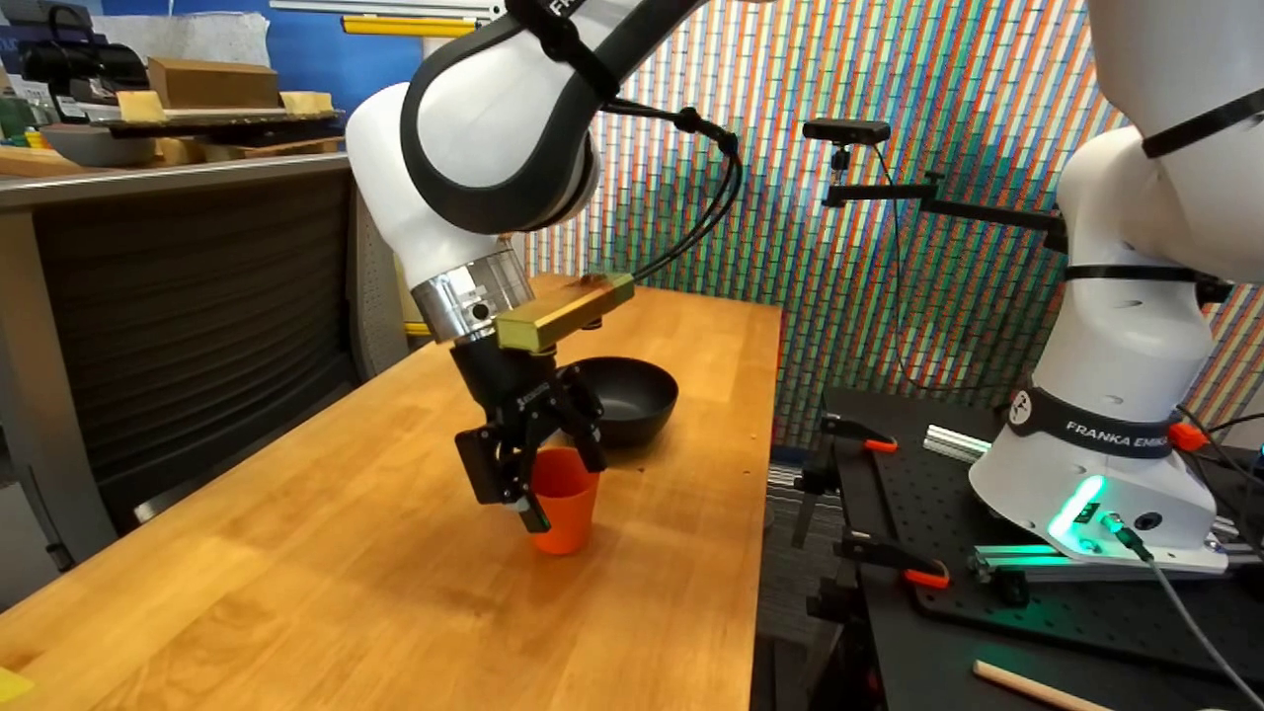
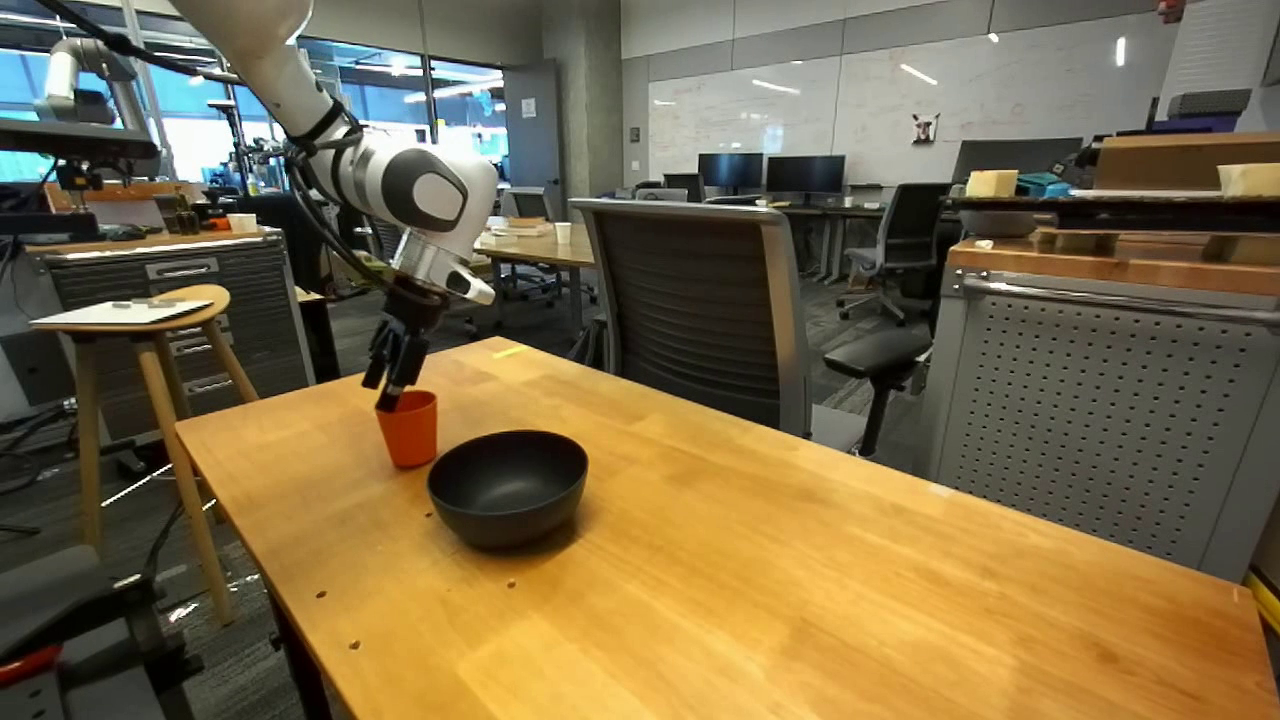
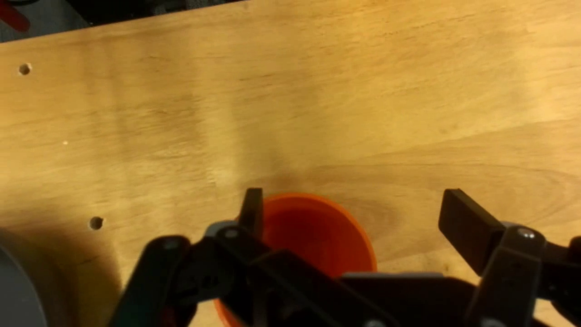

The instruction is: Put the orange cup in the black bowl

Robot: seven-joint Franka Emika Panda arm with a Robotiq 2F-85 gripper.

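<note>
The orange cup (image 1: 570,518) stands upright on the wooden table, and it shows in both exterior views (image 2: 410,435). The black bowl (image 1: 642,390) sits close beside the cup, apart from it, and it also shows in an exterior view (image 2: 510,500). My gripper (image 1: 567,491) is open and tilted at the cup's rim (image 2: 384,390). In the wrist view, my gripper (image 3: 354,197) has its left finger over the left part of the cup's mouth (image 3: 322,236). The right finger is over the table, right of the cup. Part of the bowl (image 3: 18,290) shows at the lower left.
The wooden table (image 2: 800,560) has small holes near one edge. A chair (image 2: 690,310) stands against its long side, with a grey cart (image 2: 1110,400) farther along. A white robot base (image 1: 1096,494) is on a black table past the other edge. A stool (image 2: 190,310) stands off one end.
</note>
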